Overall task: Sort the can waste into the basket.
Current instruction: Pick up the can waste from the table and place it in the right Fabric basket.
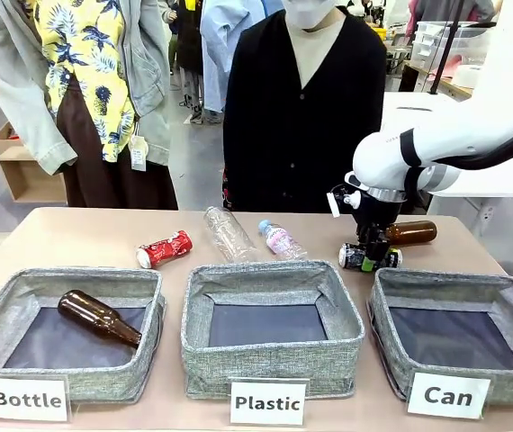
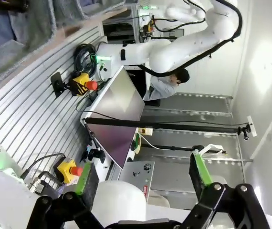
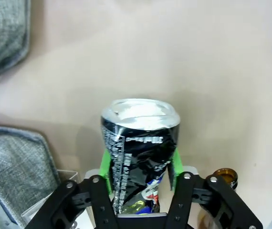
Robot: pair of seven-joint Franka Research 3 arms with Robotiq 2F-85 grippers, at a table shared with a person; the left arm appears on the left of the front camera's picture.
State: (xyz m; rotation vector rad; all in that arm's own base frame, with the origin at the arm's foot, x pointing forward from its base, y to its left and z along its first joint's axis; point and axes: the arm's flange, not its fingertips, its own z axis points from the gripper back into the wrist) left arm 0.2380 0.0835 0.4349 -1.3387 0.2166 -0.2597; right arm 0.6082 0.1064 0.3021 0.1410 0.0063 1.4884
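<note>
Reaching down at the far right of the desk (image 1: 76,236), my right hand (image 1: 371,255) had its green pads (image 3: 106,164) pressed against both sides of the black can (image 3: 138,138), grasping it where it lay on its side just behind the far left corner of the Can basket (image 1: 390,306). A brown bottle (image 1: 411,233) lay just beyond it. The red can (image 1: 165,249) lay well apart to the left, behind the Bottle basket (image 1: 22,286). My left hand (image 2: 143,179) was released, fingers spread wide with nothing between them
</note>
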